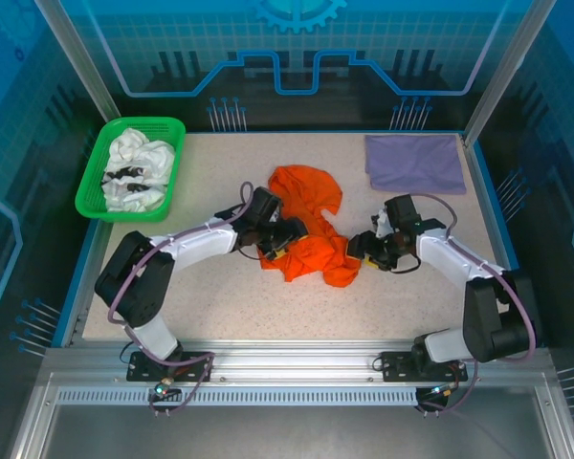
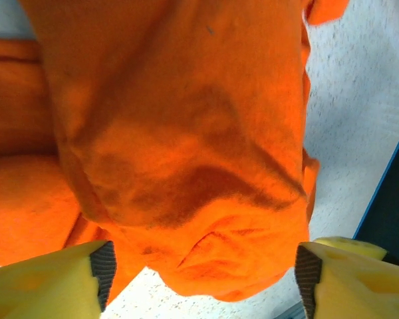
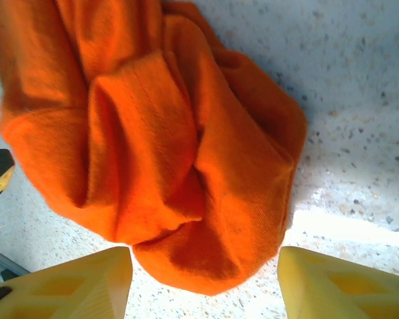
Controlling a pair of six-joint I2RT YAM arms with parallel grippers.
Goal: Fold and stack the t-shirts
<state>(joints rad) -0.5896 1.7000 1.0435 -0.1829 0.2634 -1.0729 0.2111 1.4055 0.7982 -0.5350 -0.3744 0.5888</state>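
Top external view, from the left: a green plastic mesh basket sits at the far left corner of the tabletop, holding crumpled white t-shirts with black print. Toward the middle, the left tool is low at the left side of a bright orange cloth t-shirt, which lies bunched at the centre of the tabletop. The left wrist view shows this tool spread wide, with a fold of orange cloth reaching between its tips but not pinched. The right tool is at the shirt's near right edge, likewise spread, with a rounded lobe of cloth just ahead of its tips. A pale lavender t-shirt, folded flat, rests at the far right corner.

The step in hand looks like taking hold of the orange shirt to spread it flat. To do it well, each tool should probably catch a thin outer edge rather than the thick bunch. Both should close firmly, then draw apart together so the cloth opens without dragging. Which edge is the hem cannot be told from this heap.
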